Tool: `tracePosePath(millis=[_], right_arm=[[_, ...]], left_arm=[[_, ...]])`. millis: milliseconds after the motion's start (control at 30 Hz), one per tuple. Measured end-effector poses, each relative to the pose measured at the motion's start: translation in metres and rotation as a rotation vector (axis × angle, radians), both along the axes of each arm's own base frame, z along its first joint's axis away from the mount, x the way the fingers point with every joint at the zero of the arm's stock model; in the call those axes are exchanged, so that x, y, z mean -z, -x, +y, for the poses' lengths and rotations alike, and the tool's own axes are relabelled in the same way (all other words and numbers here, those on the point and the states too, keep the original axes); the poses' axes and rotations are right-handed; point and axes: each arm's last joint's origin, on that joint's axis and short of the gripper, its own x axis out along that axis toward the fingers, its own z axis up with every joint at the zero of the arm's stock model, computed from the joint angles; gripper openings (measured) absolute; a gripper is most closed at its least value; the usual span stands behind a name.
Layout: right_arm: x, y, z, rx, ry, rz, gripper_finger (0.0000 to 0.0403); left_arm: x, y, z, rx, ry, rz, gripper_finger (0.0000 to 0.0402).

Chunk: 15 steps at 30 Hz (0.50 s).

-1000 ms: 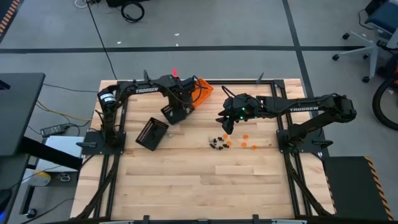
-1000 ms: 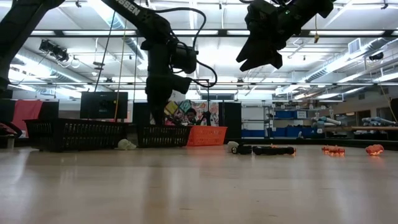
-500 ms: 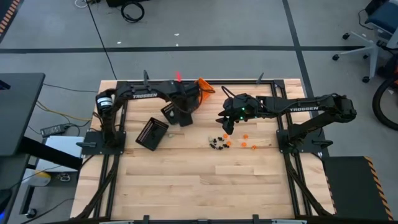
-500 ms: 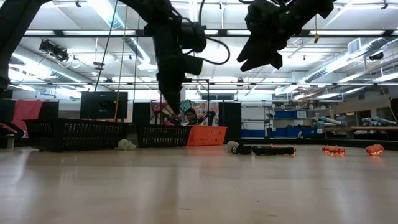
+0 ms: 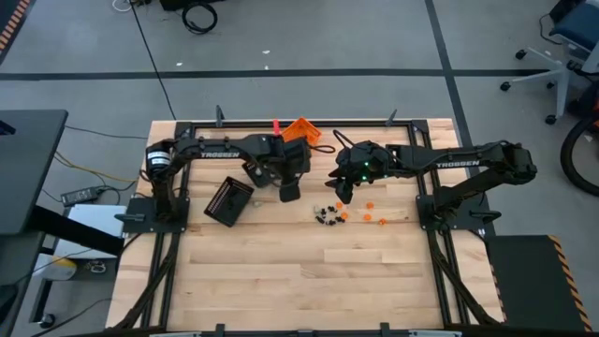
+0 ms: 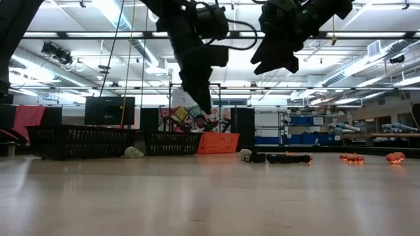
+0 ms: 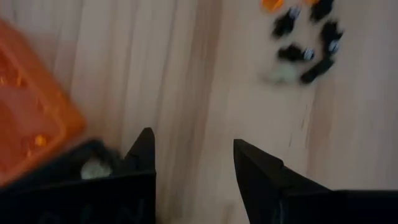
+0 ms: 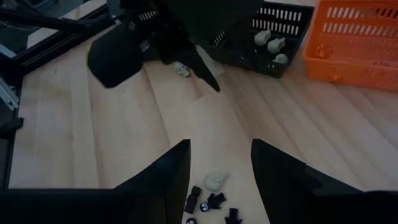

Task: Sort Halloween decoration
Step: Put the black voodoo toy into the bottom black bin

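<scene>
Left fingers (image 7: 144, 152) standing apart with bare wood between the tips, grasping nothing. Left gripper (image 5: 289, 191) hanging above the surface (image 5: 309, 271), clear of it in the low view (image 6: 203, 103), tips pointing down and angled toward the trinkets. Orange tray (image 5: 301, 130) sitting at about 1 o'clock from that gripper, near the far edge; one black tray (image 5: 258, 169) just at its 9 o'clock, the other black tray (image 5: 228, 199) farther out at 8 o'clock, tilted askew. Whitish pieces (image 8: 268, 42) lying inside the nearer black tray, one more whitish piece (image 8: 181, 68) lying loose on the wood beside it.

Right fingers (image 8: 171, 168) likewise spread wide, nothing between them. Right gripper (image 5: 343, 190) hovering high above the wood (image 6: 274, 60), pointing down over the pile. Halloween decoration (image 5: 343, 214) scattered at about 6 o'clock from that gripper: black trinkets (image 5: 327, 215) clustered closest, with a whitish lump (image 8: 215, 181) among them, orange trinkets (image 5: 372, 213) strung out toward 4 o'clock. Same cluster showing ahead of the left fingers, black bits (image 7: 306, 42) around a pale blur, an orange one at its edge. Pile lying between the two grippers, touched by neither.
</scene>
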Motion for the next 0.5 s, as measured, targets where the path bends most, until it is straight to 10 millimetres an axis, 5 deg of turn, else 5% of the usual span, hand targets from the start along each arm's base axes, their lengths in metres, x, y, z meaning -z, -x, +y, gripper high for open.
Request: tracePosePath(millis=[233,500], right_arm=[[0.011,0.01,0.007,-0.024,-0.046,0.157,0.0173],[0.015,0.015,0.009,-0.007,-0.002,0.226,0.0173]], left_arm=[[0.002,-0.005,-0.022,0.029,0.011,-0.016,0.0117],[0.028,-0.01,-0.053,0.045,0.035,-0.09,0.0117]])
